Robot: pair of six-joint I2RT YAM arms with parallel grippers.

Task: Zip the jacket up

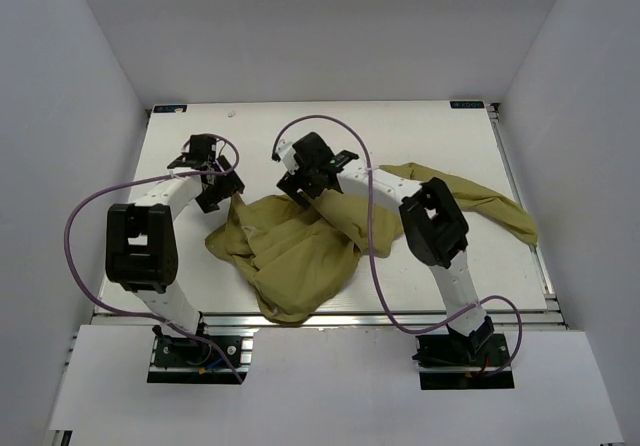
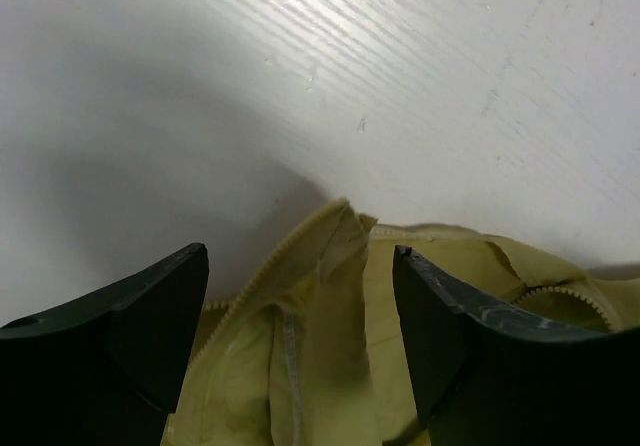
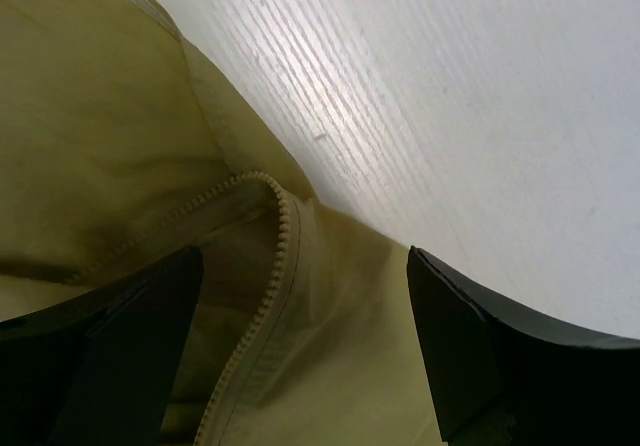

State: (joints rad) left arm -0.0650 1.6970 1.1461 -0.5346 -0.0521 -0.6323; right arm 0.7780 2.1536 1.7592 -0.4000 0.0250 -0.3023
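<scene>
The jacket [image 1: 300,251] lies crumpled at centre frame, zipper [image 3: 282,236] unjoined; left claw [image 2: 300,266] and right claw [image 3: 305,266] gape empty.

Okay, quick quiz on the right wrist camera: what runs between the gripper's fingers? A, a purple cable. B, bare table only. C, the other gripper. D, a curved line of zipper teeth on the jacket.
D: in the right wrist view a curved row of zipper teeth on the jacket runs down between the open jaws of the right gripper.
</scene>
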